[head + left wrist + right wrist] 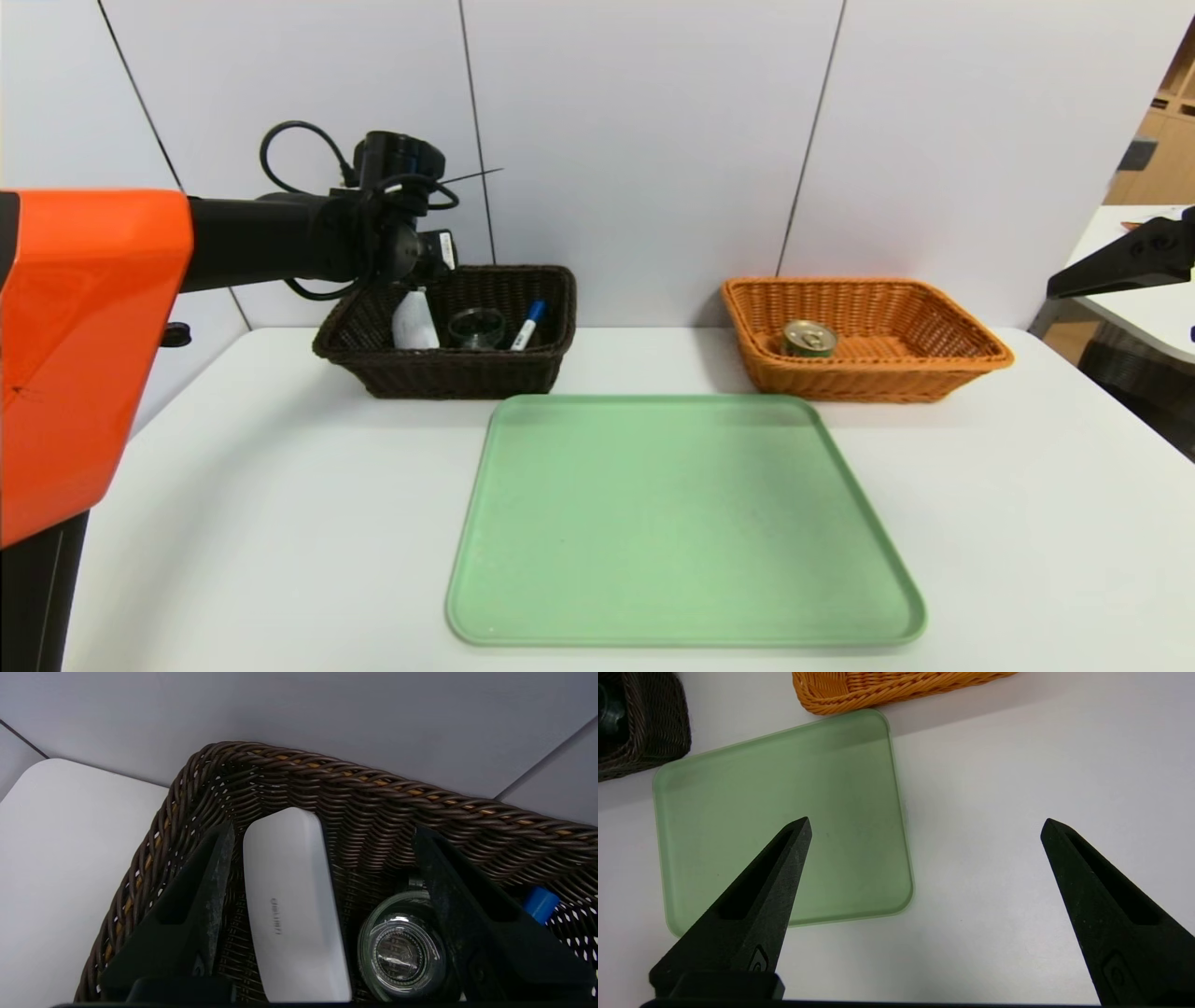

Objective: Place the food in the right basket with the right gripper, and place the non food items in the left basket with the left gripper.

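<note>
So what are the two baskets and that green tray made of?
Both the dark brown basket and the orange-tan basket look like wicker, slightly glossy: woven strands show, though they could be plastic. The green tray seems to be smooth moulded plastic, going by its even colour and rounded rim.

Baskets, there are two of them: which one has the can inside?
The orange basket, on the robot's right, holds the can; the other basket is dark brown.
</note>
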Controlling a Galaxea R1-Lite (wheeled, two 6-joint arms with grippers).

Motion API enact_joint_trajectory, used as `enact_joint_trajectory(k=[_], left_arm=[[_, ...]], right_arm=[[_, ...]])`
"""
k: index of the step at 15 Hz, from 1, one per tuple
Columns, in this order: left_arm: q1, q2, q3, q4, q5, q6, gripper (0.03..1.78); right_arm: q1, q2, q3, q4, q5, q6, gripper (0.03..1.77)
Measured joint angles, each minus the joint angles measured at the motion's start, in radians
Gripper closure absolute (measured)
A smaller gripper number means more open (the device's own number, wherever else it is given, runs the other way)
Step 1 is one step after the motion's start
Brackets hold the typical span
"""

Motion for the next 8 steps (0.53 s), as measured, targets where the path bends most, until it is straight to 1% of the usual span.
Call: enact_joint_trajectory(k=[3, 5, 6, 8], left_arm=[[0.003, -0.023, -0.004, 0.003, -0.002, 0.03, 0.33], [0.002, -0.077, -0.005, 0.003, -0.033, 0.074, 0.28], [0.002, -0.116, 0.0, 0.008, -0.06, 0.097, 0.26], [0.0, -0.227, 0.041, 0.052, -0.136, 0.153, 0.23]], right_arm=[[-0.001, -0.002, 0.0, 0.0, -0.002, -0.008, 0.1], [-0.007, -0.012, -0.001, -0.002, -0.003, -0.027, 0.1], [-0.009, -0.021, -0.002, -0.001, -0.003, -0.054, 0.1], [-0.009, -0.057, 0.009, 0.009, -0.003, -0.159, 0.1]])
